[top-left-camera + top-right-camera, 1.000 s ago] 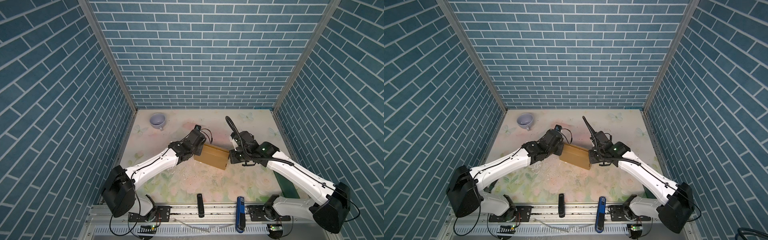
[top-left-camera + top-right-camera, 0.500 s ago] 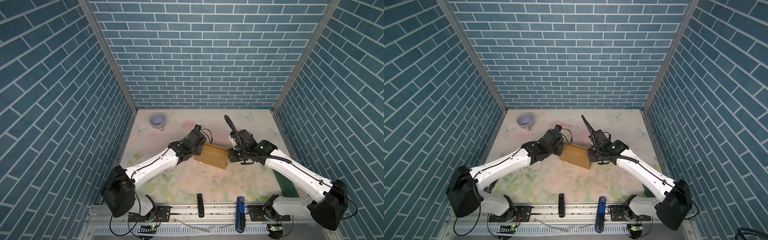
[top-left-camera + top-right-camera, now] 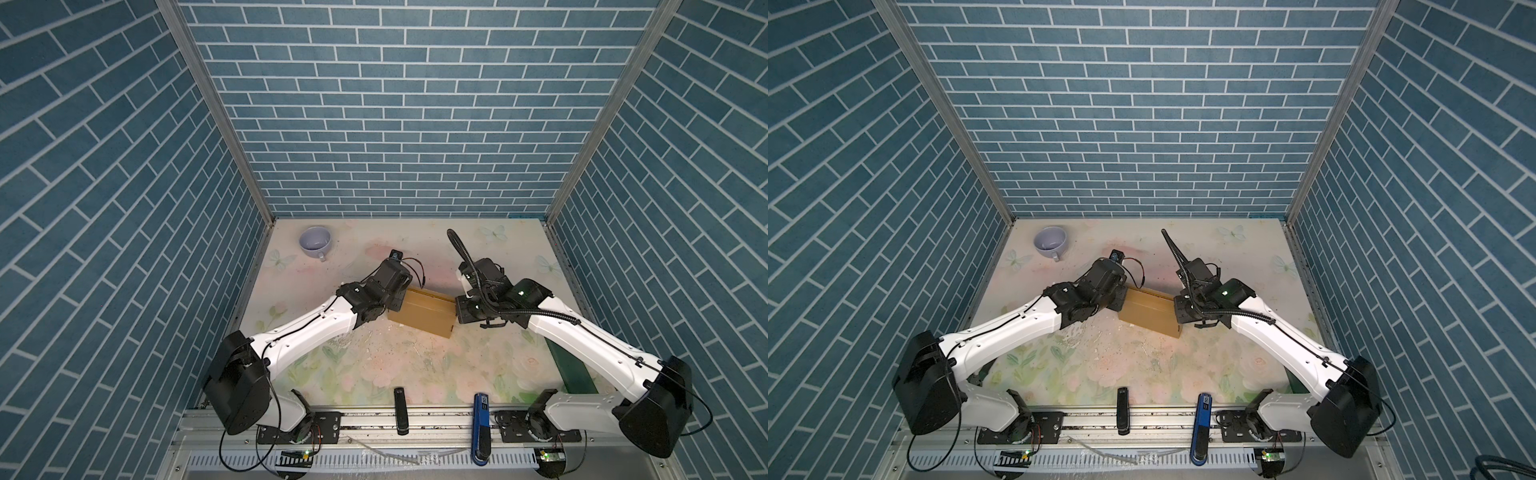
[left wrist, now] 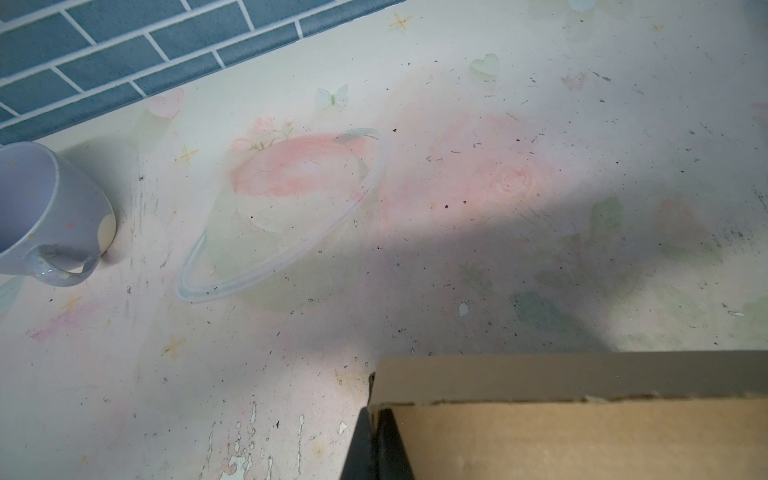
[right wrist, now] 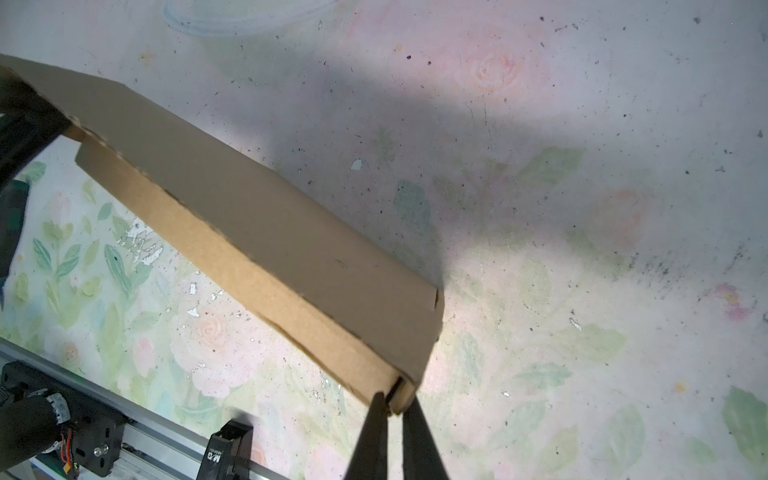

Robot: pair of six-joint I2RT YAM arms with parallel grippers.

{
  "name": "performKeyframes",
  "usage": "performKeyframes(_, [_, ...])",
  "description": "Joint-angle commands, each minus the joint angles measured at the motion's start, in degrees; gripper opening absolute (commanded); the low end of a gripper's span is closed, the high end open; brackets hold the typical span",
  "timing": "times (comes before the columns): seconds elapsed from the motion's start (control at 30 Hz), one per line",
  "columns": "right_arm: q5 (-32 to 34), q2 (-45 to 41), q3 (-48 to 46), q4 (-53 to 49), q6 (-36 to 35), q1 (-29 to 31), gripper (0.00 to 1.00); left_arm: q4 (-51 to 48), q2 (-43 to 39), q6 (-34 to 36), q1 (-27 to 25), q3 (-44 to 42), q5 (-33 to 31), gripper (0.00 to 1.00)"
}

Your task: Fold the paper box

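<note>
Paper box [image 3: 422, 309]: one; mug [image 3: 314, 243]: one. Left fingers [image 4: 360, 453], right fingers [image 5: 372, 449] each clamp box corner.

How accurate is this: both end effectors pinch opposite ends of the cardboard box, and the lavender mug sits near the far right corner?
Wrong corner: both top views show the lavender mug near the far left corner. Left end effector and right end effector pinch opposite ends of the cardboard box.

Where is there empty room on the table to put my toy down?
Bare table between the box and the front rail, and along the back wall right of the cup. Crowded in the middle: left gripper and right gripper both pinch the box.
</note>
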Motion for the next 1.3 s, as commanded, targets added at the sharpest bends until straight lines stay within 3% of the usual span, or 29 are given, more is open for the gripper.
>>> performKeyframes(0.0, [-1.95, 0.98, 4.31, 3.36, 1.2, 0.28, 0.11, -2.84, 1.04, 1.42, -0.47, 0.67, 2.18, 0.0])
performKeyframes(1.27, [-3.99, 3.37, 6.48, 6.26, 2.17, 0.35, 0.11, -1.79, 1.39, 2.98, -0.47, 0.32, 3.38, 0.0])
